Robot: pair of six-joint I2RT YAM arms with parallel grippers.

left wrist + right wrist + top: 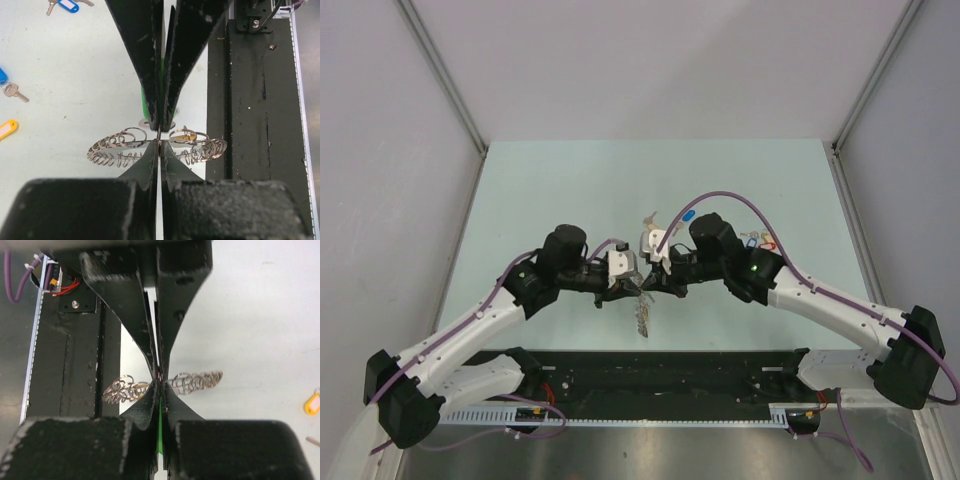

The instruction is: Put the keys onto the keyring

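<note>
My left gripper (159, 143) is shut on the wire of the keyring (114, 146), a silver ring fringed with many small metal loops that spreads to both sides of the fingertips. My right gripper (159, 380) meets it tip to tip and is shut on a key with a green tag (160, 421). The green tag also shows in the left wrist view (145, 102). In the top view both grippers, left (627, 273) and right (657, 270), meet above the table centre, and the keyring (642, 314) hangs below them.
Loose keys lie on the table: a blue-tag key (687, 214) and a yellow-tag key (648, 218) behind the grippers, and a bunch with red, yellow and blue tags (760, 240) at the right. The black base plate (670, 365) runs along the near edge.
</note>
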